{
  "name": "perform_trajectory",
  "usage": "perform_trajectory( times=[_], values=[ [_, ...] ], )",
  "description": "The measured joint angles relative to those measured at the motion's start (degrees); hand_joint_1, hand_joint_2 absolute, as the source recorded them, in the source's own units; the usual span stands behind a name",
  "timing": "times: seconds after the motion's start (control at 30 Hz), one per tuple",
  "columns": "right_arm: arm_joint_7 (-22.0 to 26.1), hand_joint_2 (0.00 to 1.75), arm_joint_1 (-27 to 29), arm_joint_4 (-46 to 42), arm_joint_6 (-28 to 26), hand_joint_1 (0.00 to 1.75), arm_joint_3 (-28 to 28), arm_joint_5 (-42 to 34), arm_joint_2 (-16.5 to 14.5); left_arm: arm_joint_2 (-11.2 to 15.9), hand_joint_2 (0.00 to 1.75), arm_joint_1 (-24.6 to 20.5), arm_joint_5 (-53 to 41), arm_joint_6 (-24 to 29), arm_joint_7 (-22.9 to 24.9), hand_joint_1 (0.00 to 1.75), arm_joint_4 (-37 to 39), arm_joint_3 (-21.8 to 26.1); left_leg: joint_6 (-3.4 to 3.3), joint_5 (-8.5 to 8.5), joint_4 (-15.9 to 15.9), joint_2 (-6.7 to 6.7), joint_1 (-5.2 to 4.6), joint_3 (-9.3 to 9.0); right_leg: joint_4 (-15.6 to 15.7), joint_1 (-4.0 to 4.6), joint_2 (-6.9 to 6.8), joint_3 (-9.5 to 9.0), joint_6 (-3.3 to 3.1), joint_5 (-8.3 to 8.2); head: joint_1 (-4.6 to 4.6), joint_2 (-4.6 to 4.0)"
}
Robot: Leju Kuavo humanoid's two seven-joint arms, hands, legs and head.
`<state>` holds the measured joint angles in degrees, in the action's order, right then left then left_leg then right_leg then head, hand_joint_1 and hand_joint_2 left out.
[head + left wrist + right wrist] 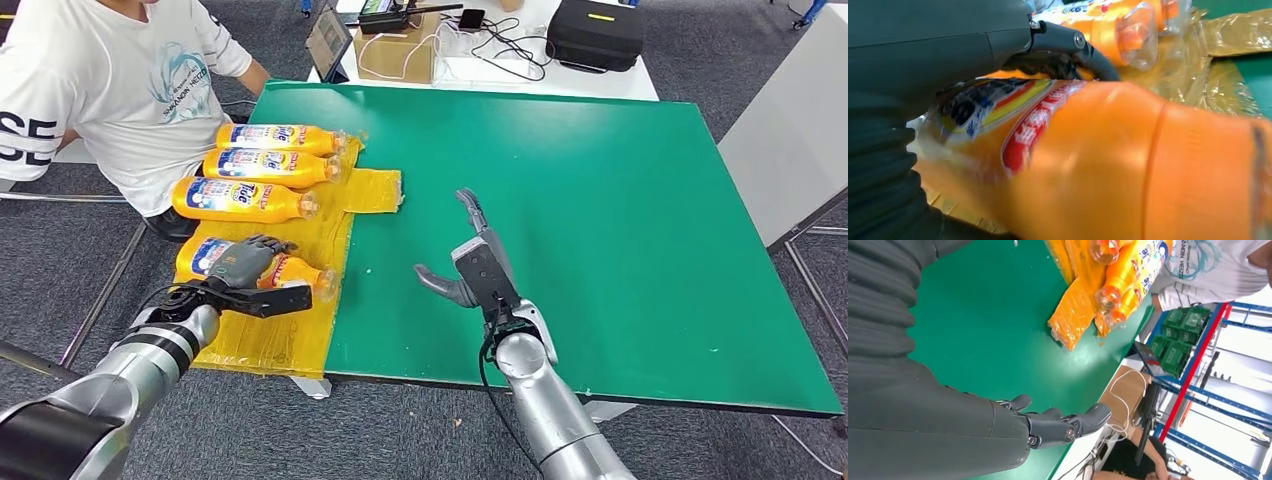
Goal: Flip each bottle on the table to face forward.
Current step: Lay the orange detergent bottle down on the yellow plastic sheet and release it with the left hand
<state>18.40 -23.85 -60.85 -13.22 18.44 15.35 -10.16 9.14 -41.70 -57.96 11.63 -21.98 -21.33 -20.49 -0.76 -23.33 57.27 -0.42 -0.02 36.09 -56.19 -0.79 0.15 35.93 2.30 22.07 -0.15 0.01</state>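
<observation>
Green covers the big worktop in front of us, and grey carpet lies on the floor around it. Along the worktop's left edge we see a crinkly yellow plastic sheet. Four orange bottles lie on their sides on the sheet, in a row from far to near, caps pointing to the right.

Our left arm reaches in from the lower left, bent at the elbow. Our left hand rests on top of the nearest bottle, with its fingers open over the bottle's middle and not clamped on it. Up close, in the left wrist view, the orange body and its red and blue label press right against the palm.

The next bottle lies just beyond it. The third bottle and the farthest bottle lie side by side, touching.

Our right arm comes up from the bottom, over the bare green. Our right hand is flat, with the fingers straight and apart, thumb sticking out to the left. It holds nothing and is well apart from the bottles.

A person in a white shirt sits at the far left corner. Behind the worktop we see a cardboard box with cables and a black case.
</observation>
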Motion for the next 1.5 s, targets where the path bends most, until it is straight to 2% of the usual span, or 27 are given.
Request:
perform_trajectory(
  times=[0.27,0.4,0.57,0.9,1.03,1.13,1.5],
  values=[
    [-0.01,1.75,-0.09,0.43,0.55,0.00,0.32,-0.86,0.14,-0.16,1.75,-0.76,1.52,-2.17,-0.37,0.00,0.86,0.55,0.00,0.01,0.00,-0.03,-0.01,-0.09,0.02,-0.01,-0.01,-0.09,0.00,0.00,0.01,-0.01],
    [-0.04,1.75,-0.12,0.55,0.75,0.00,0.32,-1.03,0.19,-0.23,0.00,-0.79,1.82,-2.37,-0.94,0.00,0.97,1.06,0.00,0.01,0.01,-0.02,-0.01,-0.11,0.01,-0.01,0.00,-0.10,0.00,0.00,0.00,-0.01],
    [-0.17,1.75,-0.18,0.81,0.98,0.00,0.32,-1.38,0.42,-0.25,0.00,-0.61,4.55,-2.05,-4.36,0.00,1.03,2.20,0.00,0.01,0.00,-0.03,0.00,-0.11,0.00,0.00,0.00,-0.09,0.00,0.00,0.00,-0.01],
    [-0.20,1.75,-0.16,1.36,0.97,0.00,0.32,-1.86,0.91,-0.45,0.00,1.09,12.98,-0.99,-12.37,0.00,-0.04,8.54,0.00,0.01,0.01,-0.02,-0.01,-0.10,0.03,-0.01,0.00,-0.07,0.00,0.00,0.01,-0.01],
    [-0.25,1.75,0.13,1.43,0.68,0.00,0.28,-1.06,1.39,-1.46,0.00,3.21,18.64,-0.40,-16.72,0.00,-3.55,12.18,0.00,0.01,0.02,-0.03,-0.01,-0.09,0.02,-0.01,-0.01,-0.05,0.00,0.00,0.01,0.00],
    [-0.39,1.75,0.28,1.44,0.60,0.00,0.20,-0.23,1.78,-2.80,0.00,4.73,20.97,0.13,-17.67,0.00,-7.17,14.11,0.00,0.00,0.02,-0.01,-0.02,-0.07,0.03,-0.01,0.00,-0.04,0.00,0.00,0.01,-0.01],
    [-1.10,1.75,0.76,1.31,0.00,0.00,-0.07,1.12,2.07,-7.73,0.00,8.31,35.71,-9.23,-17.65,0.00,-19.04,17.92,0.00,0.00,0.02,-0.02,-0.02,-0.06,0.04,-0.01,0.00,-0.03,0.00,0.00,0.00,-0.01]
  ],
)
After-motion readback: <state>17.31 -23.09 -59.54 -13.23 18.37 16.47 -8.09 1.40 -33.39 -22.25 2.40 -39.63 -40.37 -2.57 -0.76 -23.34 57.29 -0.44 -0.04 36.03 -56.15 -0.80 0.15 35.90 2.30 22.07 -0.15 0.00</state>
